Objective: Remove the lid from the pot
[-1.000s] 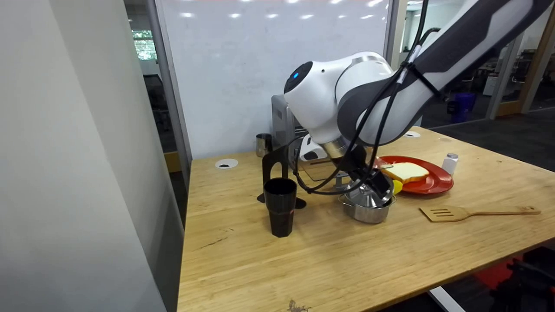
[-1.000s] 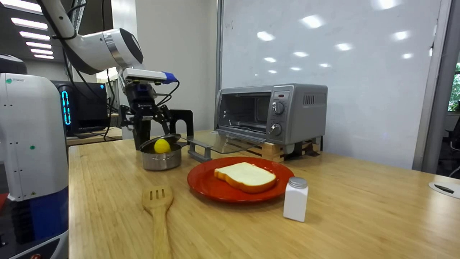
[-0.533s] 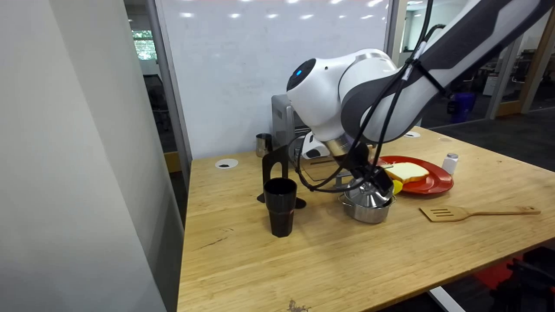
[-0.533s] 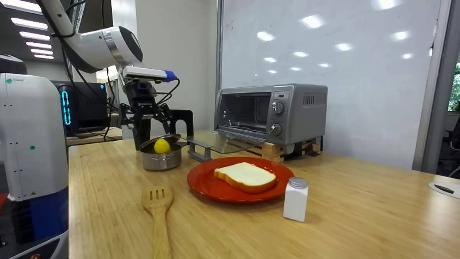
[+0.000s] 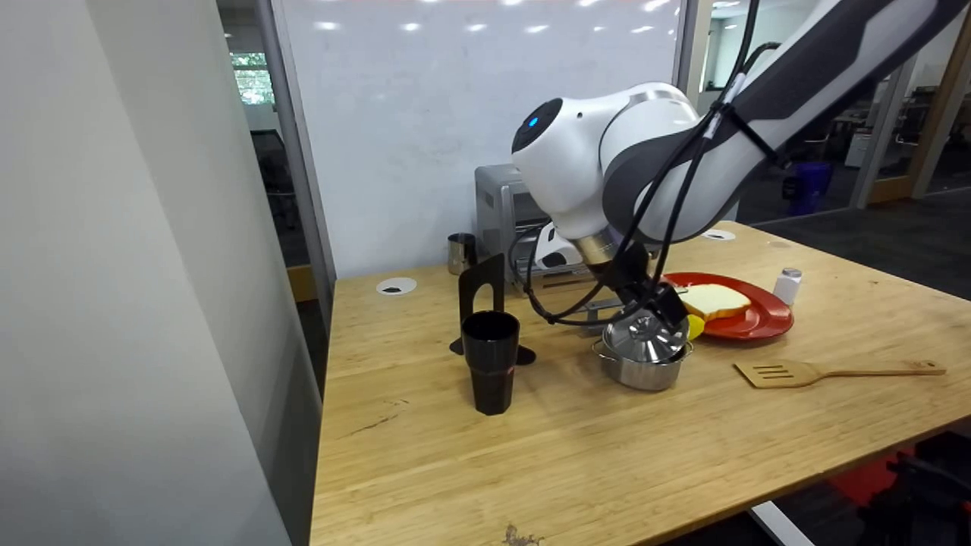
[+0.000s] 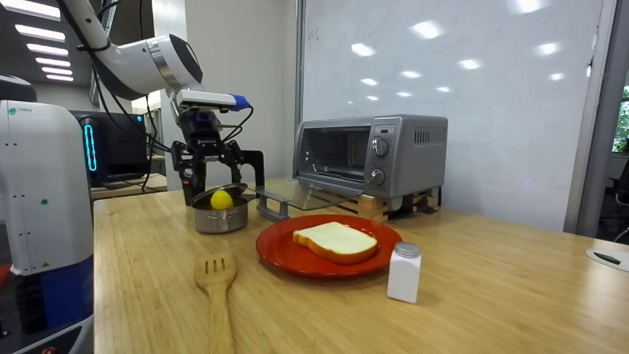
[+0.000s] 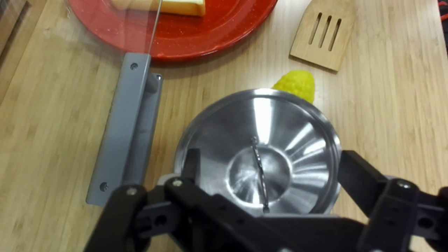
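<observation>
easing toward the oven (image 6: pixel 409 155), the hand (image 7: pixel 271 165) stays spread wide above the unmoved, tilted lid (image 5: pixel 645 339) of the pot (image 5: pixel 645 375).

The wooden table (image 5: pixel 425 470) carries the pot (image 6: pixel 221 222), red plate (image 6: pixel 277 253), spatula (image 6: pixel 216 280), black cup (image 5: pixel 491 368) and white shaker (image 6: pixel 404 275). A metal cup (image 5: pixel 460 254) stands there too.

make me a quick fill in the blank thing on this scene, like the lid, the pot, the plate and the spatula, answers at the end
1. The gripper over the tilted lid is not shut but ____.
2. The lumpy thing showing at the rim of the pot is coloured ____.
3. The bread slice lies on a plate coloured ____.
4. In the wrist view, the slots in the spatula number ____.

Missing words: open; yellow; red; three.
</observation>
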